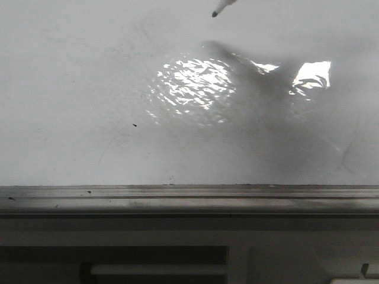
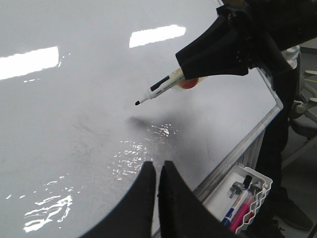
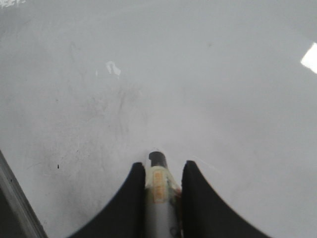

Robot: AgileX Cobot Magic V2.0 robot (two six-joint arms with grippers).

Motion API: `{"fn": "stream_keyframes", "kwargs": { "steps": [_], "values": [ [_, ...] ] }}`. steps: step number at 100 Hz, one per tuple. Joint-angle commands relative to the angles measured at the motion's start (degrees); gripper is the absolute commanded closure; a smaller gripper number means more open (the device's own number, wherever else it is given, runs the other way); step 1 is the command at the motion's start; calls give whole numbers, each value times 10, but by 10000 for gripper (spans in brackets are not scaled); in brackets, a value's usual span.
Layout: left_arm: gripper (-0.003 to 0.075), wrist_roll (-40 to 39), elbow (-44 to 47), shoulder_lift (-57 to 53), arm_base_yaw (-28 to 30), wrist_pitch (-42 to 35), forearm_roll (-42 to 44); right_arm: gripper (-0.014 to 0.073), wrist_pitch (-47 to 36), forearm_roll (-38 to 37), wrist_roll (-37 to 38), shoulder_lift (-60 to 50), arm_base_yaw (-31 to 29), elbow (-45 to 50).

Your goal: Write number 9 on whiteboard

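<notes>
The whiteboard (image 1: 71, 89) fills the front view, glossy white with glare and faint smudges, a grey metal ledge (image 1: 177, 198) along its bottom edge. No drawn 9 shows on it. My right gripper (image 3: 163, 168) is shut on a white marker (image 3: 159, 191) with a black tip. In the left wrist view the right gripper (image 2: 184, 75) holds the marker (image 2: 161, 88) with its tip a little off the board. The marker tip (image 1: 218, 9) enters the front view at the top edge. My left gripper (image 2: 158, 166) is shut and empty.
A small black dot (image 1: 134, 125) marks the board left of the glare. A white wire tray (image 2: 245, 196) with a blue and a pink marker hangs below the board's ledge. A person's dark legs (image 2: 277, 148) stand beside the board's corner.
</notes>
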Motion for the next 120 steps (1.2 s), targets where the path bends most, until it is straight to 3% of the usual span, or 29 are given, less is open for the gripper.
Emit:
{"fn": "stream_keyframes", "kwargs": {
  "steps": [1, 24, 38, 57, 93, 120],
  "values": [
    [741, -7, -17, 0, 0, -38, -11, 628, -50, -12, 3, 7, -12, -15],
    [741, -7, -17, 0, 0, -38, -11, 633, -33, -9, 3, 38, -24, -15],
    [741, -7, -17, 0, 0, -38, -11, 634, -22, -5, 3, 53, 4, -15],
    [741, -7, -17, 0, 0, -38, -11, 634, 62, -12, 3, 56, 36, -15],
    [741, -7, -17, 0, 0, -38, -11, 634, 60, -22, 3, 53, -35, -67],
    [741, -7, -17, 0, 0, -37, -11, 634, 121, 8, 3, 53, -30, -77]
  ]
}}
